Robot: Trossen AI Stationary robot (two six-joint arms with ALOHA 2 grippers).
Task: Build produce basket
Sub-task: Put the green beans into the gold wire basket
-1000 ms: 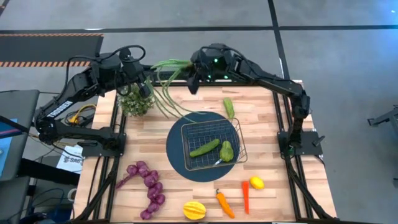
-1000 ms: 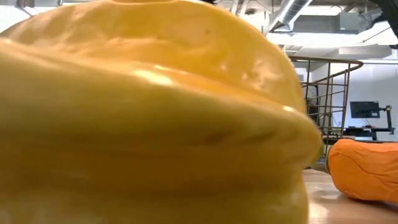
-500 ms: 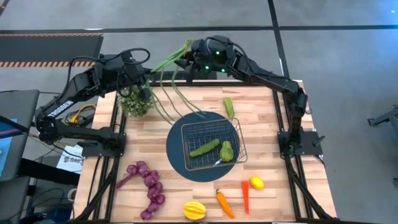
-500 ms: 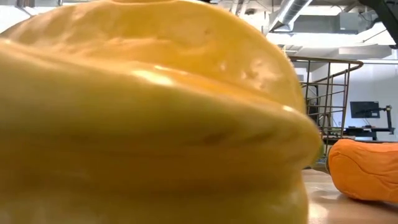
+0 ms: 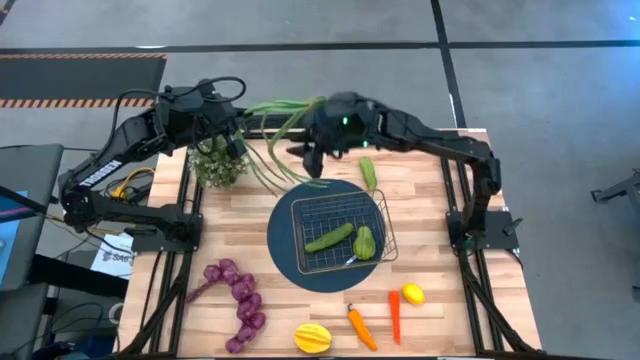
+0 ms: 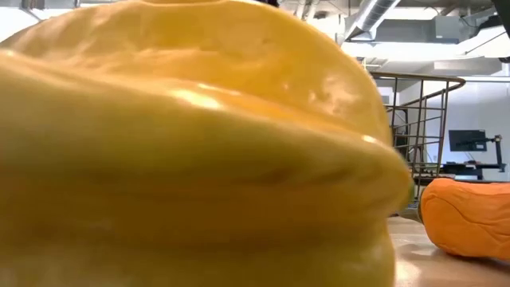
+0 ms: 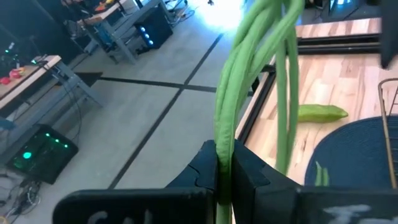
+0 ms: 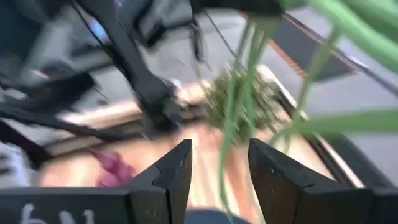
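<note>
Far left front of the table (image 5: pixel 220 330): purple onion string (image 5: pixel 238 295) lying loose on the wood.

Back left: left gripper (image 7: pixel 224 169) up above the table's rear edge, fingers pressed together on the green bean bundle (image 5: pixel 285 110). In the left wrist view the stalks run straight out from between the dark fingers (image 7: pixel 249 171). A bushy potted plant (image 5: pixel 218 162) sits just below that gripper.

Centre: the beans arc from the left gripper toward the right gripper (image 5: pixel 312 155); loose ends droop to the far rim of the dark blue round mat (image 5: pixel 285 255). Wire basket (image 5: pixel 385 215) on the mat, holding a cucumber (image 5: pixel 329 238) and a second green piece (image 5: pixel 364 242).

Front edge: yellow ribbed fruit (image 5: pixel 312 338), filling most of the low view; two orange carrots (image 5: pixel 361 328) and a lemon (image 5: pixel 412 294) to its right.

Right of centre, back: right gripper with fingers (image 8: pixel 171 174) spread apart, bean stalks hanging in front of them, nothing clamped. A long green pepper (image 5: pixel 368 172) lies on the wood behind the basket.
</note>
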